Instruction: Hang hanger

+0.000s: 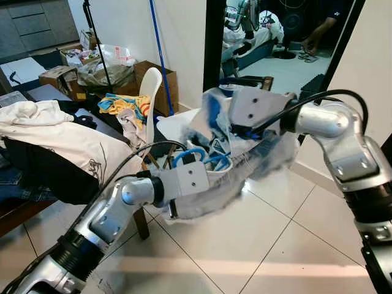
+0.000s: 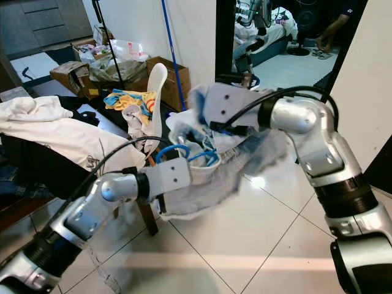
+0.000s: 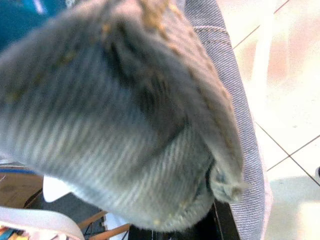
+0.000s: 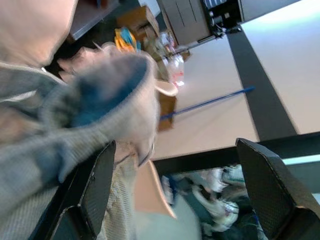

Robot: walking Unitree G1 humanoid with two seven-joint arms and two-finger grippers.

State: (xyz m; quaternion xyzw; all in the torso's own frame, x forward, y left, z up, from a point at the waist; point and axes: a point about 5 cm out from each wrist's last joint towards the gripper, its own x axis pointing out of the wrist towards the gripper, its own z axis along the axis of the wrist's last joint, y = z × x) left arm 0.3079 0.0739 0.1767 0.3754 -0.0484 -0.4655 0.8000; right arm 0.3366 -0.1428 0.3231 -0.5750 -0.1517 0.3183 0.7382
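A grey denim garment (image 1: 257, 168) hangs in the air between my two arms, above the tiled floor. Blue hanger loops (image 1: 199, 158) lie tangled in its upper folds. My left gripper (image 1: 213, 176) reaches into the garment from below and is shut on the cloth, which bunches right over the lens in the left wrist view as denim (image 3: 125, 125). My right gripper (image 4: 180, 195) is at the garment's top edge and stands wide open. A fold of the cloth (image 4: 100, 100) lies over one of its fingers (image 4: 92, 195); the other finger (image 4: 270, 190) is bare.
A low bed (image 1: 18, 214) with white clothing (image 1: 55, 138) piled on it lies to my left. A white chair back (image 1: 151, 92), cardboard boxes (image 1: 162, 73) and a blue pole (image 1: 160, 55) stand behind the garment. A dark framed mirror reflects the room and a person (image 1: 318, 33).
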